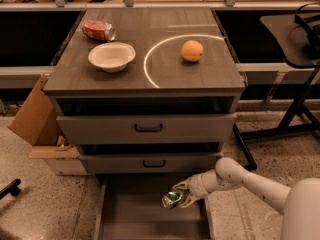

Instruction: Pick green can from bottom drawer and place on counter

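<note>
Green can [171, 199] lies tilted on its side, its silver end facing eight o'clock, and the gripper [178, 197] has it, fingers clamped round its body. Both hang over the right part of the open bottom drawer [145, 221], just below the front of the middle drawer [150, 162]. The white arm [240, 179] reaches in from four o'clock. Up at twelve o'clock sits the counter [165, 79], where a thin white curved line [150, 59] wraps round an orange [192, 50]. A white bowl [112, 56] sits at the orange's nine o'clock, and a red can [98, 30] lies at the bowl's eleven o'clock. A cardboard box [32, 116] leans at the cabinet's nine o'clock.
</note>
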`<action>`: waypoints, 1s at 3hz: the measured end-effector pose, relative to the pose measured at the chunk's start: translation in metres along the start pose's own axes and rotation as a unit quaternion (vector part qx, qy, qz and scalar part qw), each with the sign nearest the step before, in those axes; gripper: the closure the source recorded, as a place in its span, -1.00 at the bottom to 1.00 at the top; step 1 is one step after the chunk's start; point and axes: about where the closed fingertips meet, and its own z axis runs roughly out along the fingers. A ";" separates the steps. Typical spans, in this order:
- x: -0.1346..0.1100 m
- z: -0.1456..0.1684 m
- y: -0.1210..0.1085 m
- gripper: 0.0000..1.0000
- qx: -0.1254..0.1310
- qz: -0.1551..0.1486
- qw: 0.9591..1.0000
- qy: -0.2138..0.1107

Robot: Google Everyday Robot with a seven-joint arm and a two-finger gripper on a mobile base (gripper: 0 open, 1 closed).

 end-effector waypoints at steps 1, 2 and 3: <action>-0.033 -0.016 -0.008 1.00 -0.017 -0.021 1.000 0.015; -0.069 -0.036 -0.014 1.00 -0.029 -0.039 0.998 0.038; -0.110 -0.063 -0.024 1.00 -0.019 -0.054 0.996 0.070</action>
